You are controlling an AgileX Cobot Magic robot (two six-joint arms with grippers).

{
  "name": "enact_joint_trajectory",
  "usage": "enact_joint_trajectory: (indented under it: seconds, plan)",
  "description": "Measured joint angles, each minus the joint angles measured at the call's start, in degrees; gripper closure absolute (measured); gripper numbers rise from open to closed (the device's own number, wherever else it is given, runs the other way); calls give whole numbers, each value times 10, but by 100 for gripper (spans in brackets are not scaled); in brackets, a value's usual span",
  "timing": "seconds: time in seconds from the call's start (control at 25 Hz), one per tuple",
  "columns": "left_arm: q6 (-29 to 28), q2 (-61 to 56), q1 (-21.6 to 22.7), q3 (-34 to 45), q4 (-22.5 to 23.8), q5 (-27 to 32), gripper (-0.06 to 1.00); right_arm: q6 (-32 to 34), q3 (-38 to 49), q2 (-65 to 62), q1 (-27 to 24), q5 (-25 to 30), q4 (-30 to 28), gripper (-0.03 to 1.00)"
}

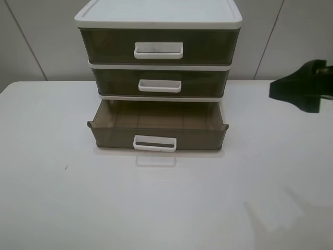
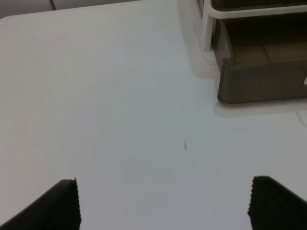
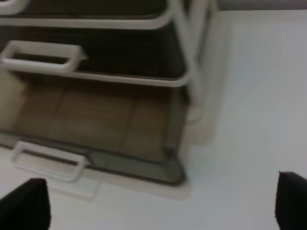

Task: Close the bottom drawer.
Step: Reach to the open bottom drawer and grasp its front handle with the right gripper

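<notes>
The bottom drawer (image 1: 156, 125) of a white-framed cabinet is pulled out toward the table's front. It is smoky brown and empty, with a white loop handle (image 1: 154, 144). In the left wrist view its front left corner (image 2: 259, 81) shows. My left gripper (image 2: 163, 206) is open over bare table, well to the left of the drawer. It is out of the high view. In the right wrist view the drawer (image 3: 96, 120) and its handle (image 3: 48, 160) lie below my open right gripper (image 3: 163, 201). My right arm (image 1: 304, 87) hovers right of the cabinet.
The middle drawer (image 1: 159, 83) and the taller top drawer (image 1: 158, 48) are shut above it. The cabinet stands at the back of a white table (image 1: 166, 208). A wall rises behind. A small dark speck (image 2: 185, 146) marks the table on the left.
</notes>
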Motion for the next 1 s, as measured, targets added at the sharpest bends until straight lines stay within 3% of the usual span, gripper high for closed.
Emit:
enact_joint_trajectory:
  seconds: [0.12,0.16,0.28,0.4,0.52,0.68,0.72,0.88,0.92,1.0]
  plan:
    - [0,0,0,0,0,0,23,13,0,105,95,-97,9,15]
    - [0,0,0,0,0,0,23,13,0,105,95,-97,9,15]
    - [0,0,0,0,0,0,23,15,0,239,163,-205,40,15]
    - [0,0,0,0,0,0,23,16,0,313,219,-276,62,17]
    - [0,0,0,0,0,0,23,16,0,357,264,-334,91,34]
    - [0,0,0,0,0,0,23,16,-1,404,291,-406,106,79]
    - [0,0,0,0,0,0,23,17,-1,413,292,-419,108,85]
    - [0,0,0,0,0,0,23,17,-1,445,294,-483,112,93]
    - [0,0,0,0,0,0,23,17,-1,468,294,-528,119,94]
    - [0,0,0,0,0,0,23,17,-2,492,294,-567,128,94]
